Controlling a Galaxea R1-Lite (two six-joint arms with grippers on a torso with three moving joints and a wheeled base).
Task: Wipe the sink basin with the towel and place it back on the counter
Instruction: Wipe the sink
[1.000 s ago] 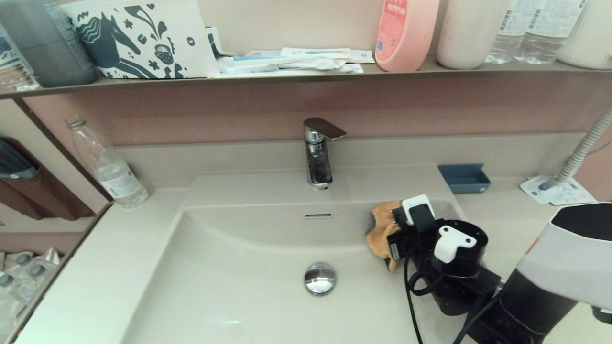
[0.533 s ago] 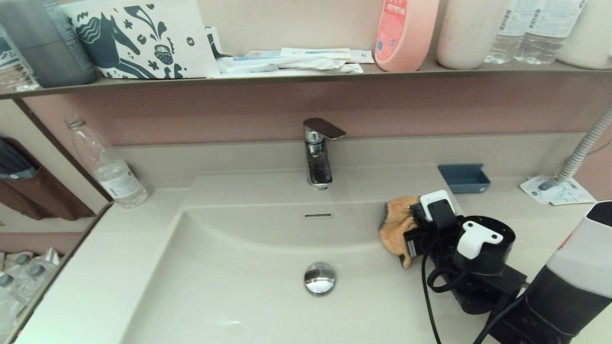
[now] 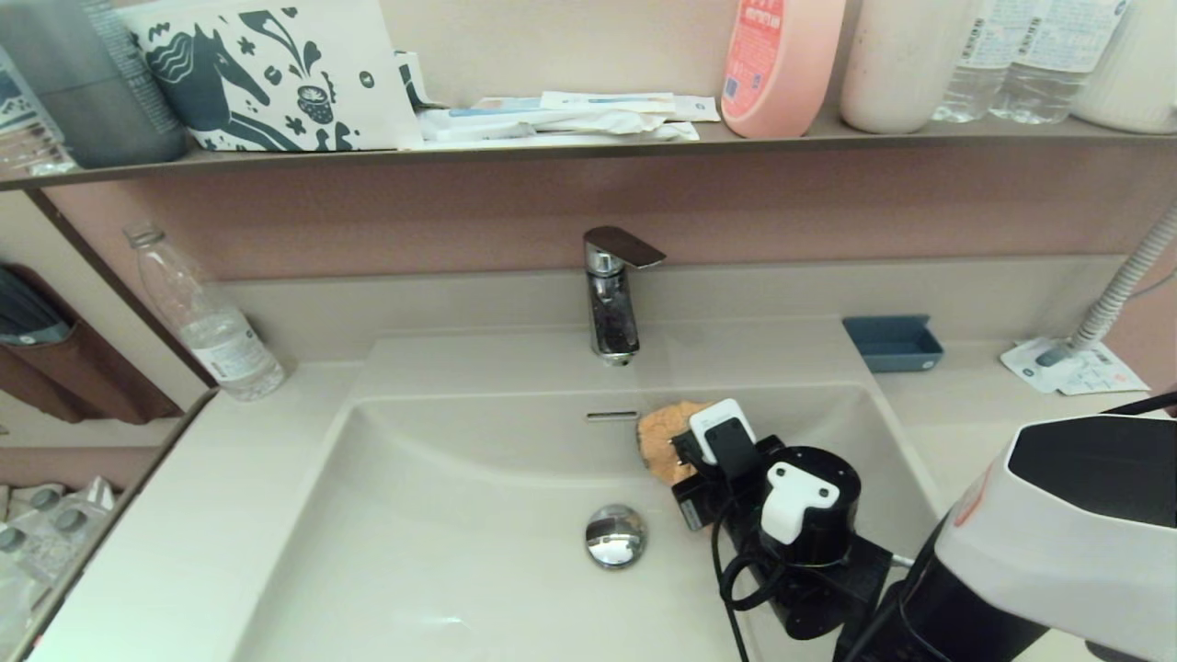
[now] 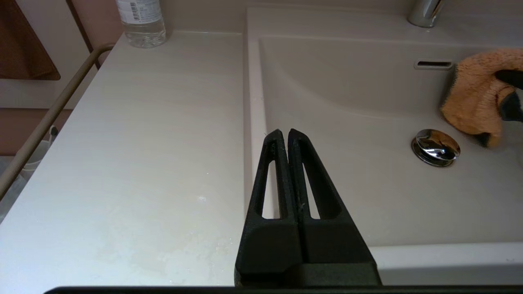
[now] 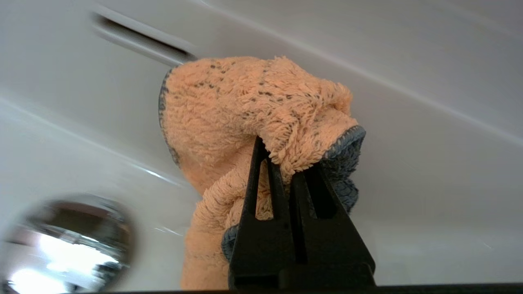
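The orange-tan towel point(image 3: 664, 439) is bunched against the back slope of the beige sink basin point(image 3: 460, 515), just right of the overflow slot point(image 3: 611, 416) and up-right of the chrome drain plug point(image 3: 615, 535). My right gripper point(image 5: 286, 161) is shut on the towel point(image 5: 245, 118), its grey edge point(image 5: 345, 143) folded beside the fingers. The towel point(image 4: 476, 94) also shows in the left wrist view, above the drain plug point(image 4: 435, 141). My left gripper point(image 4: 284, 132) is shut and empty, hovering over the basin's left rim, out of the head view.
The chrome faucet point(image 3: 611, 294) stands behind the basin. A clear bottle point(image 3: 207, 322) sits on the left counter point(image 3: 184, 515); a blue tray point(image 3: 890, 342) and a white leaflet point(image 3: 1071, 368) lie on the right counter. A brown shelf point(image 3: 588, 142) with bottles runs above.
My right gripper first slid right with the towel along the basin's back slope, then swept left to a spot beside the overflow slot. The left arm has not visibly moved.
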